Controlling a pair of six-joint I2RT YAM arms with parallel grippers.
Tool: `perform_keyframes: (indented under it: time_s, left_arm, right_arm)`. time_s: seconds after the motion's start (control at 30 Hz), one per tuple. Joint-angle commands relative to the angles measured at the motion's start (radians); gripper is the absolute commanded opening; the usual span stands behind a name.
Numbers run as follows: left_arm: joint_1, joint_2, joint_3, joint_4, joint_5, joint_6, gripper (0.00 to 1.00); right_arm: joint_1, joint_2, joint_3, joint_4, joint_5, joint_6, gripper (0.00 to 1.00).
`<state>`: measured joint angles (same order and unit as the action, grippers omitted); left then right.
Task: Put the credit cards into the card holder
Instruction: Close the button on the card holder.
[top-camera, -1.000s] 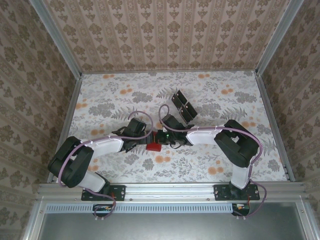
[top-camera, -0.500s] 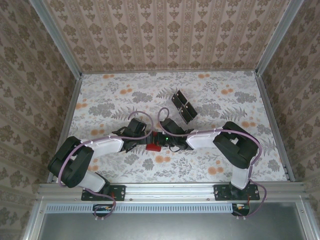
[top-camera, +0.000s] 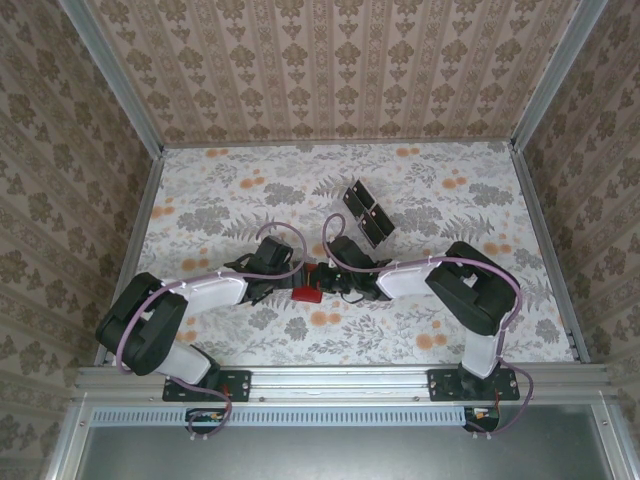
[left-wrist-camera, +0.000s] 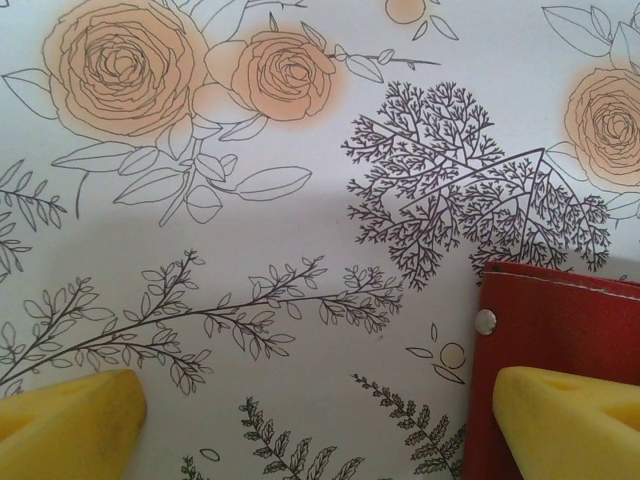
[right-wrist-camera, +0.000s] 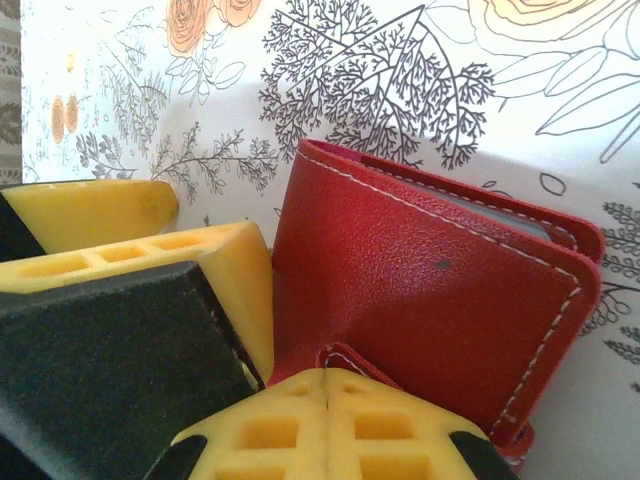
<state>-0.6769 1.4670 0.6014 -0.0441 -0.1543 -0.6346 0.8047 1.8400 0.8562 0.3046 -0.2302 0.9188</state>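
The red card holder (top-camera: 305, 295) lies at the table's middle between both grippers. My right gripper (right-wrist-camera: 326, 400) is shut, with a red flap of the card holder (right-wrist-camera: 430, 290) pinched between its fingertips. One long side of the holder gapes slightly and shows a greyish inside. My left gripper (left-wrist-camera: 320, 430) stands open and low over the table. Its right fingertip (left-wrist-camera: 565, 415) overlaps the holder's edge (left-wrist-camera: 570, 320) by a metal snap, and its left fingertip is over bare cloth. The black credit cards (top-camera: 368, 213) lie in a block farther back, right of centre.
The table is covered with a flowered cloth (top-camera: 450, 320) and is fenced by patterned walls on three sides. The left gripper's yellow fingers (right-wrist-camera: 150, 265) stand close beside the holder in the right wrist view. The two wrists nearly meet over the middle.
The right wrist has shifted slightly by the holder, which has stayed almost in place. The left arm has not moved.
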Motion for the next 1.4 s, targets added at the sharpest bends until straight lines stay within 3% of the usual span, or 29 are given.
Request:
perform_keyframes:
  time_s: [0.0,0.33,0.93,1.37]
  left_arm:
    - [-0.01,0.038,-0.032,-0.028,0.057,-0.011,1.0]
    - [-0.013,0.061,-0.033,-0.013,0.06,-0.017,1.0]
    - [-0.014,0.068,-0.042,0.002,0.065,-0.019,1.0]
    - [-0.013,0.071,-0.04,0.001,0.064,-0.02,1.0]
  right_arm:
    - [-0.012,0.017,-0.023,-0.284,-0.017,-0.033,0.0]
    - [-0.03,-0.063,0.114,-0.291,-0.06,-0.059,0.0]
    - [-0.03,-0.096,0.089,-0.271,-0.047,-0.041,0.0]
    - [-0.029,-0.027,0.075,-0.244,-0.054,-0.032,0.0]
